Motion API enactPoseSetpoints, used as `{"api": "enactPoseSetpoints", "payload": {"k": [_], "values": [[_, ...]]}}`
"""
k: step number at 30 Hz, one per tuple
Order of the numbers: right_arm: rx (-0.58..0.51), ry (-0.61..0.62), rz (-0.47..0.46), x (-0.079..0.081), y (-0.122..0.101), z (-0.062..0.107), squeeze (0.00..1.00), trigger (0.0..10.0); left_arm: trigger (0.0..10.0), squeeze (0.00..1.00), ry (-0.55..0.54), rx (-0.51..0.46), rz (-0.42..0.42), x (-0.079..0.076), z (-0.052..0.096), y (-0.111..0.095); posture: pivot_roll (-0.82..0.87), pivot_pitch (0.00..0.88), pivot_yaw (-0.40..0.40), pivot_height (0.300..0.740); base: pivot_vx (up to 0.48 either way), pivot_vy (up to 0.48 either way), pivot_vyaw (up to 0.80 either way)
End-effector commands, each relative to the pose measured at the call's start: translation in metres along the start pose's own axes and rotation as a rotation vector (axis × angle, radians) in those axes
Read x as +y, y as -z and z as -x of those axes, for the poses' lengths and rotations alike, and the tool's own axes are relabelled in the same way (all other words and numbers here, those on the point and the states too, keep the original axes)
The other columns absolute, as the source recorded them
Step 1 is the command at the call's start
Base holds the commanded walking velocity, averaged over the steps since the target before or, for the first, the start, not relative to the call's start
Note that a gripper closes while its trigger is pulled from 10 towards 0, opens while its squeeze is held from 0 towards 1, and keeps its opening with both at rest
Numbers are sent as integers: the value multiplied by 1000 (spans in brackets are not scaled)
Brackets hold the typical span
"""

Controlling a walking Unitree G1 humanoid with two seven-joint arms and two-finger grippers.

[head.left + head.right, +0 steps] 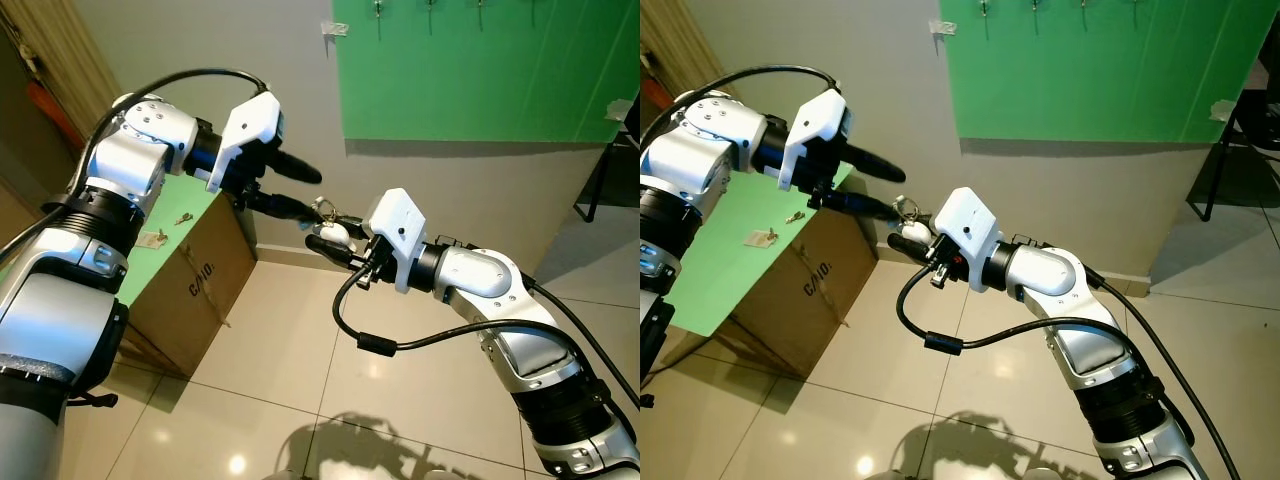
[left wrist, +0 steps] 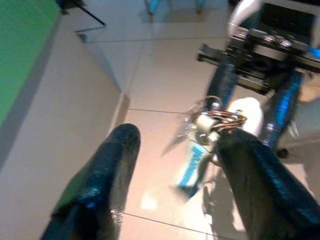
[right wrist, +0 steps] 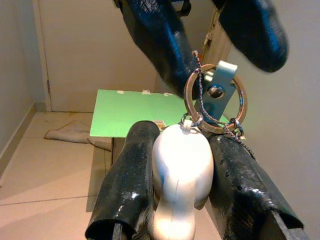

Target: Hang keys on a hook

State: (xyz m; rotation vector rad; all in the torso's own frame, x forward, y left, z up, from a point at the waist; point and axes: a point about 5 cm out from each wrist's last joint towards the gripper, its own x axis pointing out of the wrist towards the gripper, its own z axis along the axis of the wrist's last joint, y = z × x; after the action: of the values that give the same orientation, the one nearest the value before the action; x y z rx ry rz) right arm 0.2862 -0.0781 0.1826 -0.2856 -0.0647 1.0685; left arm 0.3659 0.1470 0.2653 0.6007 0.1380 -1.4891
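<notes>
A white key fob [image 3: 181, 165] with a metal key ring [image 3: 215, 97] sits pinched between the fingers of my right gripper [image 1: 325, 236], held in mid-air in front of the wall. My left gripper [image 1: 314, 195] is open and faces it from the left. Its lower fingertip [image 2: 240, 145] meets the key ring [image 2: 220, 118]; I cannot tell whether it passes through the ring. Several hooks [image 1: 430, 10] hang along the top of a green board [image 1: 480, 70] on the wall, well above both grippers.
A cardboard box [image 1: 200, 280] with a green top [image 1: 160, 255] stands at the left, with a small loose key [image 1: 183, 217] and a tag [image 1: 150, 238] on it. A black stand's legs [image 1: 600, 180] are at the far right. Glossy tiled floor [image 1: 300, 380] lies below.
</notes>
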Motion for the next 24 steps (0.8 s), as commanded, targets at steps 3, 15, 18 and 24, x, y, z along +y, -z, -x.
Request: {"api": "enactPoseSetpoints", "payload": {"k": [3,15,18,24], "values": [[-31,-2,25,2,-7,-1,0,0,10000,0,-136,-105,114,3,10,6,-258,18,178,740,0,0,0],[-22,80,5,3,-1,-2,0,0,10000,0,-310,-255,483,-22,2,47,-247,34,176,740,0,0,0],[-25,91,-49,6,2,-4,0,0,10000,0,-358,-260,571,-36,0,60,-243,33,175,740,0,0,0],[-3,115,-56,11,9,-5,0,0,10000,0,-461,-288,779,-58,2,76,-234,36,173,740,0,0,0]]}}
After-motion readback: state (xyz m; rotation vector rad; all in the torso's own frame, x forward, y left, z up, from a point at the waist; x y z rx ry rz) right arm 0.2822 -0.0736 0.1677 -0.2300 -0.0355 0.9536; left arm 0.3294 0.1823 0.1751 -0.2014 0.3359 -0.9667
